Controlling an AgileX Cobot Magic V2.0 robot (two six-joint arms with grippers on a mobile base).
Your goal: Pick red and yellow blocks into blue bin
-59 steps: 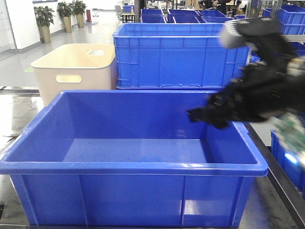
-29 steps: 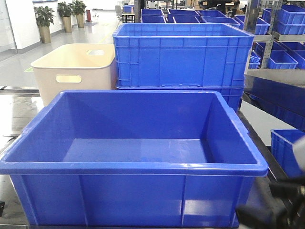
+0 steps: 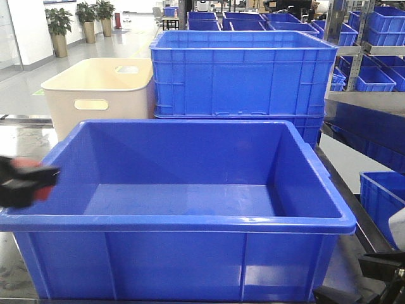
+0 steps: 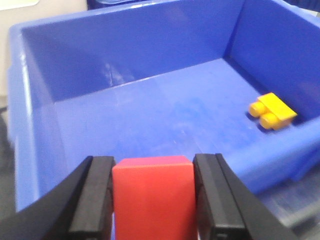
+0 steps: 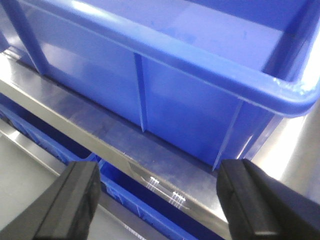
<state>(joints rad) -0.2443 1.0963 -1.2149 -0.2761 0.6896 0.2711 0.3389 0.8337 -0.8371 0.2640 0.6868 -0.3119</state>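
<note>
- Your left gripper (image 4: 152, 200) has its fingers (image 4: 95, 195) clamped on the red block (image 4: 153, 197), one finger flat against each side of it.
- From the left wrist camera, the red block sits at the near edge of the blue bin (image 4: 30, 100), with the bin's inside spread out beyond it.
- In the front view, the left gripper (image 3: 25, 180) shows as a blurred dark shape with a red patch, just outside the blue bin's (image 3: 177, 223) left rim and near rim height.
- The yellow brick (image 4: 271, 111) lies on the bin floor, close to the wall on the right of the left wrist view, studs pointing sideways.
- Your right gripper (image 5: 160, 200) has its fingers (image 5: 75, 200) spread wide apart with nothing between them.
- The right gripper hangs outside the bin, below its rim, over the metal counter (image 5: 150, 170) edge beside the ribbed outer wall.
- Behind the blue bin stand a beige tub (image 3: 101, 92) on the left and a taller blue crate (image 3: 243, 73) on the right.
</note>
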